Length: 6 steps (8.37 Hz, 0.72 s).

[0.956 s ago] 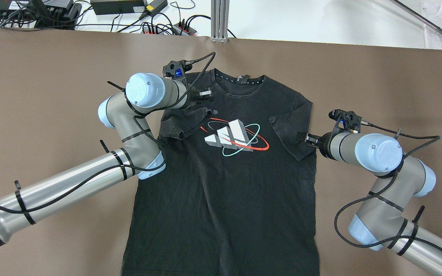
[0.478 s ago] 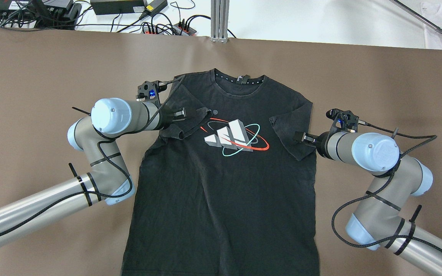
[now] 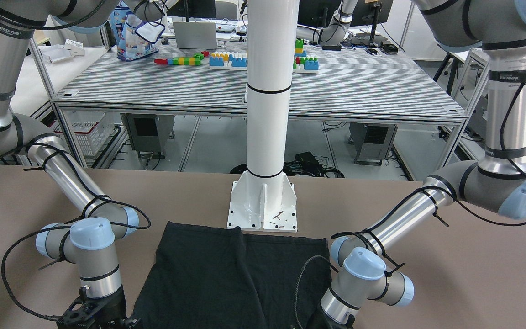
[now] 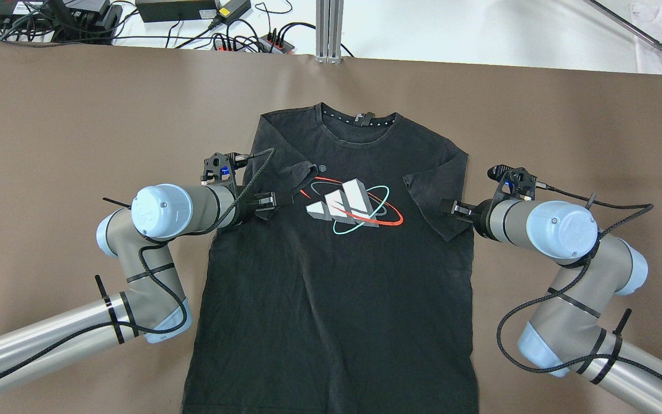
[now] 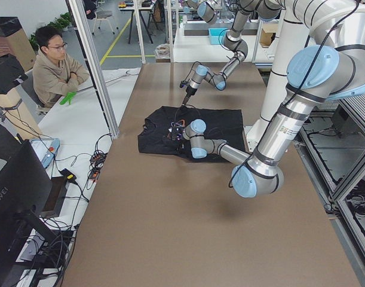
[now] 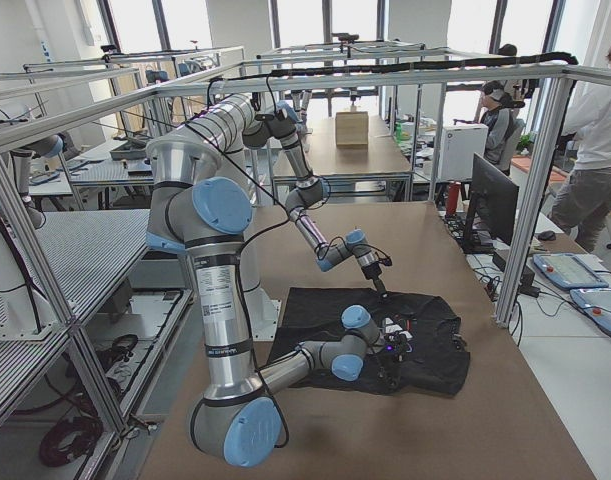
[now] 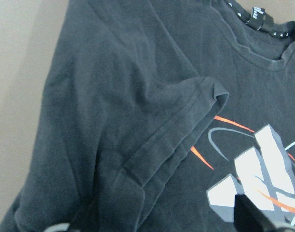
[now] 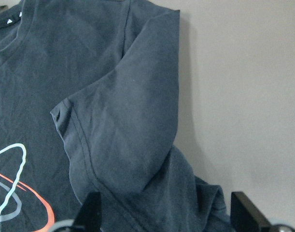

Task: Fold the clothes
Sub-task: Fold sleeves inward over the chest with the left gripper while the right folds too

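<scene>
Black fabric T-shirt (image 4: 331, 276) w/ white, red & teal chest logo lies flat, centred on brown table (image 4: 78, 115). Collar twd far edge, hem at robot's edge. L-side sleeve (image 4: 285, 184) & R-side sleeve (image 4: 434, 201) are turned in over chest, prob. to square the body for lengthwise folds. L gripper (image 4: 270, 201) hovers by its sleeve fold, fingers look apart, holding nothing. R gripper (image 4: 451, 206) is at its sleeve's outer edge, spread wide, empty.
</scene>
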### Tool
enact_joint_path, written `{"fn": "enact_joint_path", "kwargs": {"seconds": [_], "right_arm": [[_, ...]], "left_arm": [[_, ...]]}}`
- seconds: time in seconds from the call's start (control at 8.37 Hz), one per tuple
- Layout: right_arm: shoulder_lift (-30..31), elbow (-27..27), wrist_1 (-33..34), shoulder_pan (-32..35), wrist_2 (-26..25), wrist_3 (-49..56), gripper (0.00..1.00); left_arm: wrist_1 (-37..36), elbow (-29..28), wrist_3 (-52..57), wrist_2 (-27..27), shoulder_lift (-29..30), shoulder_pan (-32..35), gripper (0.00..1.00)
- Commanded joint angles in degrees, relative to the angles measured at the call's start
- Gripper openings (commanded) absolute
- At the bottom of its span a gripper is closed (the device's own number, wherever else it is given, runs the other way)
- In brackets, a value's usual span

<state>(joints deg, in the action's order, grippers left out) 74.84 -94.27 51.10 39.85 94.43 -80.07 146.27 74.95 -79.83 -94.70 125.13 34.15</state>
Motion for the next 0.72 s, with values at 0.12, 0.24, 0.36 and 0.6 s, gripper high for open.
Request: {"fn": "enact_joint_path", "kwargs": {"seconds": [0.12,0.24,0.36,0.6], "right_arm": [[1.5,-4.0,0.6,-0.1,0.1,-1.0,0.94],[3.0,-6.9,2.0,-0.4,0.5,-2.0,0.94],[4.3,-10.8,7.7,-0.7,0.7,-2.0,0.94],[12.9,-25.3,18.9,-7.7,-2.9,-5.2,0.94]], "left_arm": [[-0.3,11.4,-0.1,0.0,-8.4,-1.8,1.00],[-2.5,15.0,-0.1,0.0,-10.1,-2.1,1.00],[-7.8,19.4,-0.1,0.1,-11.0,-2.1,1.00],[-12.1,22.4,-0.1,0.8,-11.7,-2.2,1.00]]}}
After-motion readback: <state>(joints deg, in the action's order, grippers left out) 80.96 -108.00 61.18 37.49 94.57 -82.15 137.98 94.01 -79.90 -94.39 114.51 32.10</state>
